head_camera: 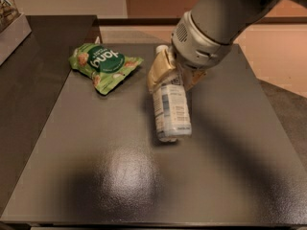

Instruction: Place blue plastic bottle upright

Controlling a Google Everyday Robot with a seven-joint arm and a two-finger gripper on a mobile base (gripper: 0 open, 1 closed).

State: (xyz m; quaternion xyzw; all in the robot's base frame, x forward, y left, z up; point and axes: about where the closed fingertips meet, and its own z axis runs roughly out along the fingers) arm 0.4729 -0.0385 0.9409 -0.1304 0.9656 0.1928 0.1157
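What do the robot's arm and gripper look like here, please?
The arm is a thick, smooth grey cylinder ending in a lighter wrist collar. The gripper, at the far end of the blue plastic bottle, has tan fingers. No cables show.

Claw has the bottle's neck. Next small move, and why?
Probably rotate the claw to bring the cap above the base: the clear plastic bottle with pale blue label, gripped near its cap, is tilted, not upright, over the dark table.

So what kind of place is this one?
Probably an office snack or break area: a dark table with a green snack bag, and what looks like a bin of packaged snacks at the top left. The gripper, above the table, holds the blue plastic bottle.
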